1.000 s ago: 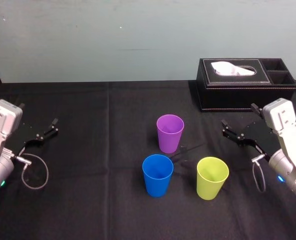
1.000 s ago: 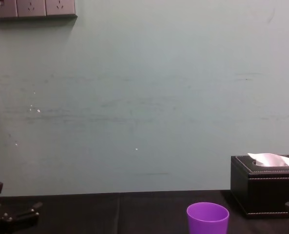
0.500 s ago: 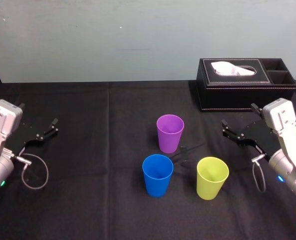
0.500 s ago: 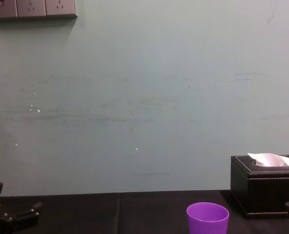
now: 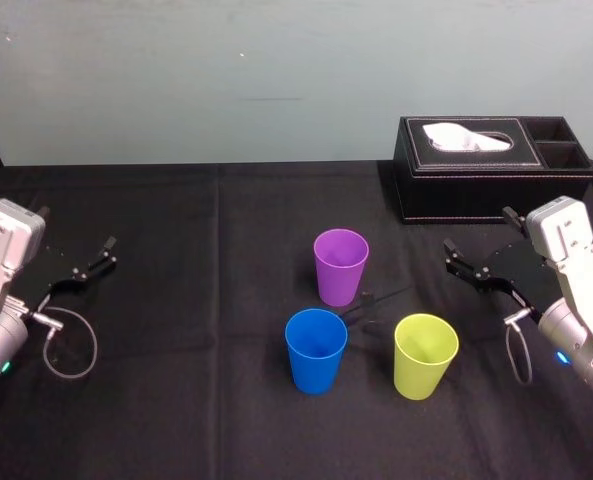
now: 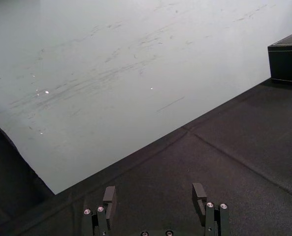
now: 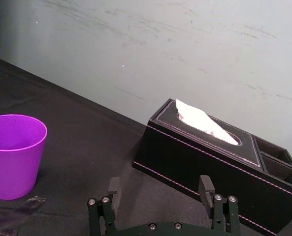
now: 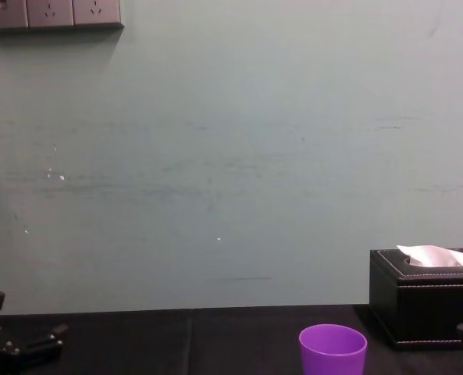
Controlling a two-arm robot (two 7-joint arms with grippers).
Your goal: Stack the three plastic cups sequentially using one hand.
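Right gripper (image 5: pixel 479 232) hovered low over the table's right side, jaws apart and empty, near the yellow-green cup (image 5: pixel 425 355) and just in front of the black tissue box (image 5: pixel 491 170). Left gripper (image 5: pixel 76 230) was parked far left, jaws also apart, holding nothing.

3 cups stood upright on the black cloth (image 5: pixel 176 320), none nested: purple cup (image 5: pixel 340 265) farthest, blue cup (image 5: pixel 316 350) near left, yellow-green near right. They were close together but apart. A small clear scrap (image 5: pixel 364 303) lay between them; I could not tell what it was.

Judgement: nothing had started and the first pick was pending. I would work the right arm alone, being closest. Take the yellow-green cup by its wall at the rim with 1 finger inside, lift above the neighbouring rims, centre over the blue cup and lower straight. Smooth tapered plastic would likely slip or tip if pinched off-centre. With the cups this close, I would watch the outer finger against the purple cup.

Writing: none was readable on cups, box or grippers. Wall sockets (image 8: pixel 51 13) showed no legible marks.
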